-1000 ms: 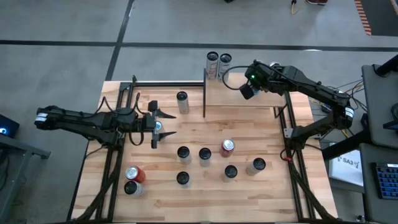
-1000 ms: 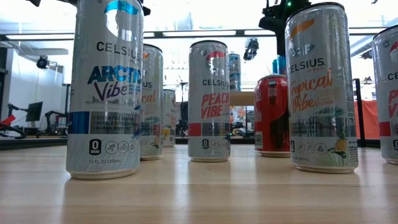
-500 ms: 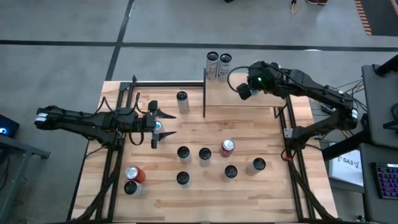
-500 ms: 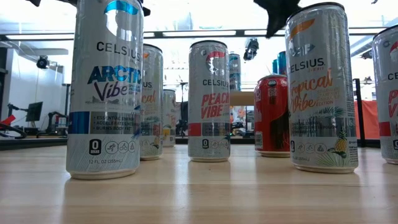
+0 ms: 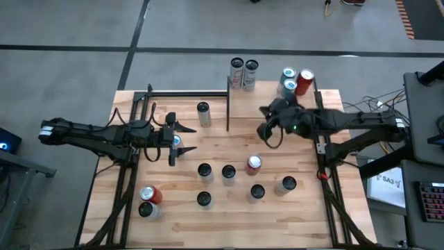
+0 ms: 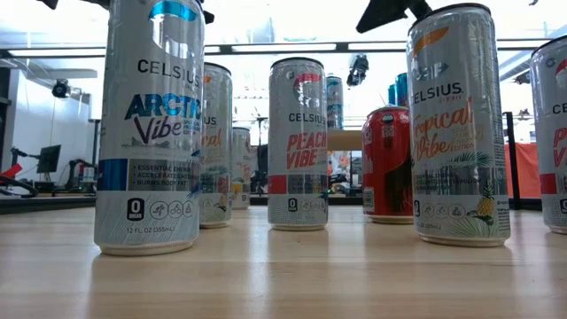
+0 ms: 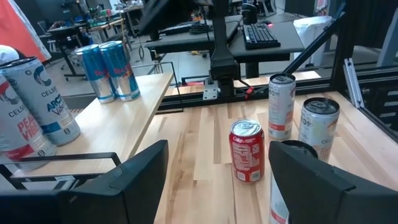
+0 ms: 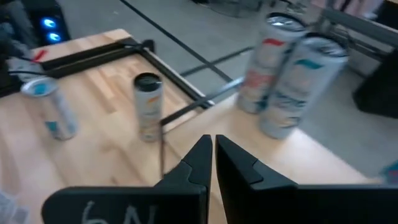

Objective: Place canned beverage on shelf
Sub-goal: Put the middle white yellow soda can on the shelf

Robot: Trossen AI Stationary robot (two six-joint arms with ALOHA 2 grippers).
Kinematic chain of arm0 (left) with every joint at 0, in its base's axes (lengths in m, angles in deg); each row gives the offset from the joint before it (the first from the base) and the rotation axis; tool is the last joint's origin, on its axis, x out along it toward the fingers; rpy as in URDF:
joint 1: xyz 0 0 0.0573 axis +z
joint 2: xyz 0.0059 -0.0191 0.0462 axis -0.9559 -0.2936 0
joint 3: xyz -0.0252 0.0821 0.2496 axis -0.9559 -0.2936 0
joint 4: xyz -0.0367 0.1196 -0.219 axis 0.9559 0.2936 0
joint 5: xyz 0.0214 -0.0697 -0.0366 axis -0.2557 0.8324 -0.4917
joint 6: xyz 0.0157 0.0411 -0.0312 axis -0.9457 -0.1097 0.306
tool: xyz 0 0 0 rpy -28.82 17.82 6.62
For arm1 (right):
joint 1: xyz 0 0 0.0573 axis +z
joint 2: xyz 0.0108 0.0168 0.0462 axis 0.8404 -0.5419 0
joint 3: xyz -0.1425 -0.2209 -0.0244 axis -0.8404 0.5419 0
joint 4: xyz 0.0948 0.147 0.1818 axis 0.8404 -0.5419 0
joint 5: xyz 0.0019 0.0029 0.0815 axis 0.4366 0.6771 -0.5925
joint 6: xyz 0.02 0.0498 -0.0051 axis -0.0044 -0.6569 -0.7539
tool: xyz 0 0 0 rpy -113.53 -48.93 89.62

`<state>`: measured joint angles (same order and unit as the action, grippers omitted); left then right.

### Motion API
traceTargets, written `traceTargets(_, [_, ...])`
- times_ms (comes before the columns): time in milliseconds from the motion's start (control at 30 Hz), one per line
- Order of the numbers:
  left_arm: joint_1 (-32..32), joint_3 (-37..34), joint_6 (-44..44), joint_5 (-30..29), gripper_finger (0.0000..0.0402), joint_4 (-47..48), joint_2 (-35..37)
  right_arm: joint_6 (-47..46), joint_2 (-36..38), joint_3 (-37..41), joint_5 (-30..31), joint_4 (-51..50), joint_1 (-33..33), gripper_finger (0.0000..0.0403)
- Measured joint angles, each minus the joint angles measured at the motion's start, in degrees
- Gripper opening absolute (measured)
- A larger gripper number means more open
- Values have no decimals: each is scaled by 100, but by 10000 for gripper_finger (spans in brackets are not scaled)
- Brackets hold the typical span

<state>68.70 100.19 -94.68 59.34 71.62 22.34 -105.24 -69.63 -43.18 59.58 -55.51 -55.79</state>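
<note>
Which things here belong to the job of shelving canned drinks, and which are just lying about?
Job: small light-wood shelf with black posts; upright silver drink cans on the table; short red can; shut right gripper; open left gripper.
Lying about: black keyboard; white paper sheet.

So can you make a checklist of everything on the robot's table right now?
Surface: plank table, bare wood between cans.
Job's things: shelf holds five cans, two at one back corner, three at the other.
Clutter: about ten cans standing on the table.
Grippers: left gripper open, empty, over a can; right gripper shut, empty, above the shelf's front edge.
Cables: loop hanging off the right arm.
Surroundings: grey floor.
</note>
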Motion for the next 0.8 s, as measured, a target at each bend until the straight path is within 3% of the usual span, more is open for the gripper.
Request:
traceTargets(300, [-2,0,257,13,262,2,0,192,-41,1529,-98,1866,469,12])
traceTargets(567, [-1,0,305,13,262,1,-36,697,-62,2647,-1068,3834,462,12])
traceTargets(800, [-2,0,325,11,262,-51,-296,1415,-62,3001,-1591,5173,460,12])
